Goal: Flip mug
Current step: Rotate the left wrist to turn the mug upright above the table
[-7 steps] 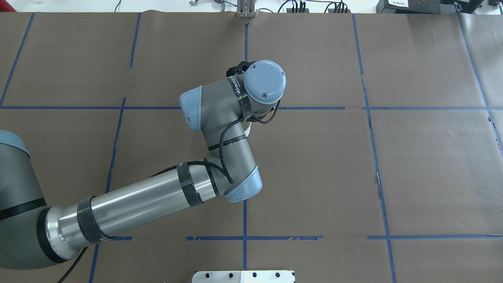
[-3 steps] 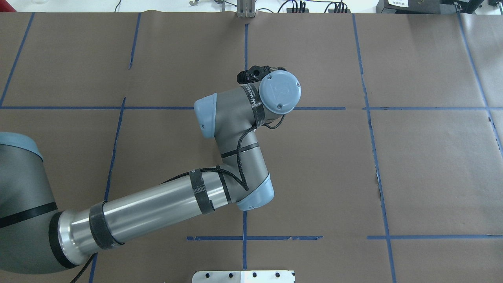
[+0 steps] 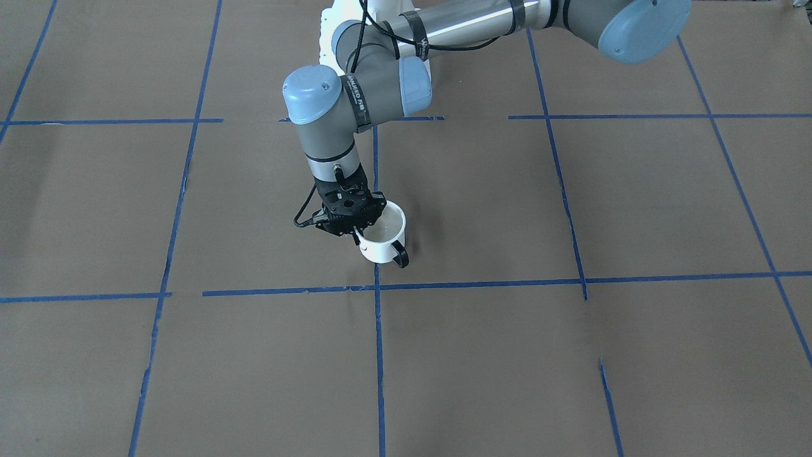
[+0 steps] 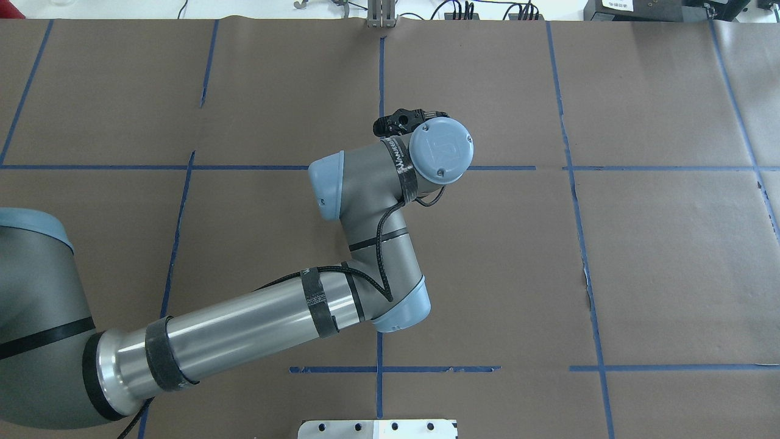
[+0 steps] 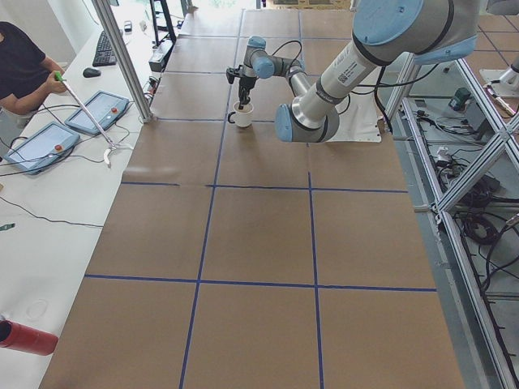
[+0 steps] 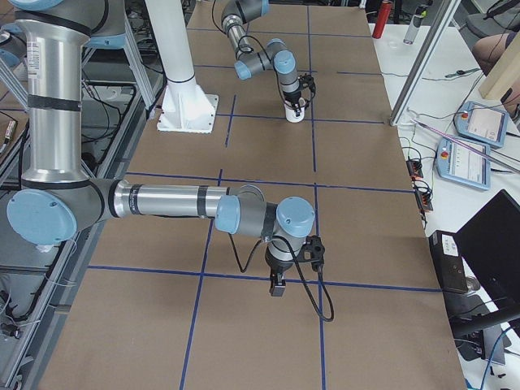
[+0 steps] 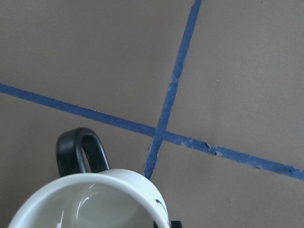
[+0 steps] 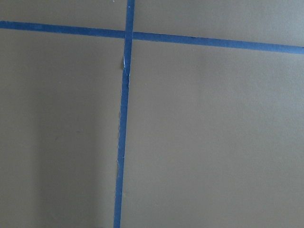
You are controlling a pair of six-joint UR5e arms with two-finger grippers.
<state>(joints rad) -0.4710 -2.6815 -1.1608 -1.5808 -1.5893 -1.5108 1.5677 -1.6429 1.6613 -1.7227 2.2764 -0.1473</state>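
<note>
The white mug (image 3: 382, 238) stands upright, mouth up, with its black loop handle (image 3: 399, 255) on the side away from the robot. My left gripper (image 3: 360, 233) comes down from above and is shut on the mug's rim wall. The left wrist view shows the cream inside (image 7: 90, 204) and the handle (image 7: 80, 151) close above a blue tape crossing. I cannot tell whether the mug touches the table. In the overhead view my left wrist (image 4: 440, 149) hides the mug. My right gripper (image 6: 278, 286) hangs low over the table far from the mug; I cannot tell if it is open.
Brown paper with a grid of blue tape lines (image 3: 482, 284) covers the table. The robot's white base plate (image 4: 378, 428) sits at the near edge. Control tablets (image 5: 97, 112) and a metal post (image 5: 122, 61) stand on the operators' side table.
In the overhead view my left arm has moved to the right and a little toward the robot. The white bit of mug seen under the wrist is now hidden.
</note>
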